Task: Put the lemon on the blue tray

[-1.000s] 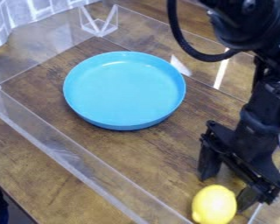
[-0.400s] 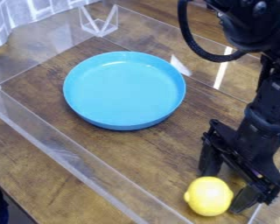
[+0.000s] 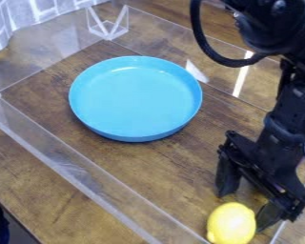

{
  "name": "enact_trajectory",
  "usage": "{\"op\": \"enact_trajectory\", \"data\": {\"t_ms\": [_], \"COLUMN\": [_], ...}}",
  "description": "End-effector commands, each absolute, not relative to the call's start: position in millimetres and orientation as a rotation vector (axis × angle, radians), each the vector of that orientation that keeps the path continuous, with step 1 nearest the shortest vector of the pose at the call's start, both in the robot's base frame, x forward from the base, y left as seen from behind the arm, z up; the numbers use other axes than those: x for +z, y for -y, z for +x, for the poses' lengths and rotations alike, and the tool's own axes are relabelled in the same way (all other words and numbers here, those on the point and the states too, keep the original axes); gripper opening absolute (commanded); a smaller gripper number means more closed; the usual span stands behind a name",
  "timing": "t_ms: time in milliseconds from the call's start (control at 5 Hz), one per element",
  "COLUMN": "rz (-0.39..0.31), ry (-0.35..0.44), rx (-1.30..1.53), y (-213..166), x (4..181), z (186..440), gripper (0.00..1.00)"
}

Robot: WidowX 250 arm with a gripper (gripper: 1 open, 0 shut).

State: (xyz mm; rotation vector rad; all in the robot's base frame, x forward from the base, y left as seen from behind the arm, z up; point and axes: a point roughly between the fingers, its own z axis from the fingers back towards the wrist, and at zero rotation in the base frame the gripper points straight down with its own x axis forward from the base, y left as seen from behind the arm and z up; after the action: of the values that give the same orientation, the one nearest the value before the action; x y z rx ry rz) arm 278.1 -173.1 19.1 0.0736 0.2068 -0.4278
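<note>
Hovering with jaws wide apart, the gripper is just beside the lemon near the table front edge, well apart from the tray; closing off-centre could squirt the glossy fruit sideways.

Tray: sky blue, plain, glossy highlights along rim. Lemon: bright yellow, smooth sheen. Gripper: black, matte; arm and cables black too. Table: dark brown wood grain, streaked. Clear panels around table: transparent, pale whitish reflections.
</note>
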Motion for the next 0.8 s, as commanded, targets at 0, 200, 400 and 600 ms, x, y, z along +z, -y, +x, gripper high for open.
{"op": "enact_trajectory", "data": {"t_ms": [0,200,400,600], "rz": [0.072,0.078,0.08,0.089], "ry": [-0.239,-0.257,-0.27,-0.28], "rx": [-0.359,-0.374,-0.332,-0.344], "y": [161.9,169.3,173.9,174.9], "x": [18.4,19.0,21.6,23.7], "z": [272.0,278.9,278.9,274.2], "gripper": [1.0,1.0,1.0,1.0]}}
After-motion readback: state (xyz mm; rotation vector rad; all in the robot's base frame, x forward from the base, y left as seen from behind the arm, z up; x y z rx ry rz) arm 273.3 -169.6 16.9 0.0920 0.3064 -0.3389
